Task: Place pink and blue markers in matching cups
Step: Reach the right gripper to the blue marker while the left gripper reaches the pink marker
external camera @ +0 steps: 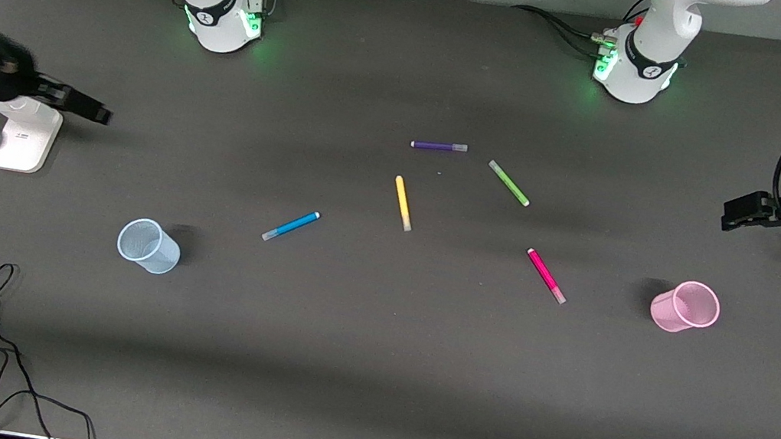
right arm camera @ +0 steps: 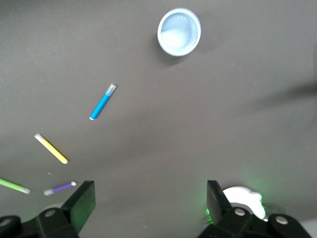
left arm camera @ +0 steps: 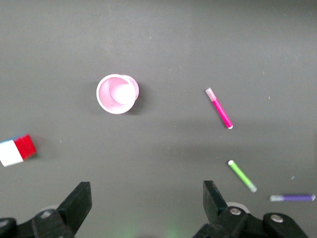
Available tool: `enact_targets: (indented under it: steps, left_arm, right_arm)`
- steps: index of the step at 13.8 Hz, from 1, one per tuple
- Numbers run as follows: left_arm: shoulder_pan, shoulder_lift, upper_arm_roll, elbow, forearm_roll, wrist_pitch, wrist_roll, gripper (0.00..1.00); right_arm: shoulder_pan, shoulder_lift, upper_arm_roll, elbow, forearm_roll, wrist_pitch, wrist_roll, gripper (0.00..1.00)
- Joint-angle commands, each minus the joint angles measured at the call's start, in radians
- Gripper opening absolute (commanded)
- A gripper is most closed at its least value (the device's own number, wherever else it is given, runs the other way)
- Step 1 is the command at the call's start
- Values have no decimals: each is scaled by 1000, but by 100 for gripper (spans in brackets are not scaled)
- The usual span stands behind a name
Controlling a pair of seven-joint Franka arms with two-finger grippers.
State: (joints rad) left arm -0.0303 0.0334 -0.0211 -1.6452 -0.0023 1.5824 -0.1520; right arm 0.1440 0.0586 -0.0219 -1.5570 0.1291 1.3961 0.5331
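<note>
Markers first: your pink marker (external camera: 546, 275) lies flat on the surface toward the left arm's end, beside the pink cup (external camera: 685, 307) but apart from it. Your blue marker (external camera: 290, 225) lies flat toward the right arm's end, near the blue cup (external camera: 148, 245) and a little farther from the front edge than it. Both cups stand upright and look empty, so nothing is done yet; both pickups and both drops are left.

Your left hand (external camera: 740, 211) hangs high over the surface at the left arm's end, released and holding nothing. Your right hand (external camera: 86, 106) hangs high over the surface at the right arm's end, also released and empty.

Leave the purple pen (external camera: 438, 146), green pen (external camera: 509, 183) and yellow pen (external camera: 403, 203) lying mid-surface where they are. Judging by the layout, each hand's own marker is the closer one to it.
</note>
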Motion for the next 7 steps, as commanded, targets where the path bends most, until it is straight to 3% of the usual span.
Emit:
enact_targets:
  steps: [1,4,7]
  left_arm:
    - [-65,5,-17,-19,-2,-1,-209,100]
    - [-164,45,-19,-36,-4,28,-390,100]
    - [-244,74,-20,-91,-4,164,-662,100]
  right_arm:
    - [127,18,3,5,6,30,280,100]
    - [281,79,3,5,6,127,632,100]
    - [309,151,3,0,15,138,693,100]
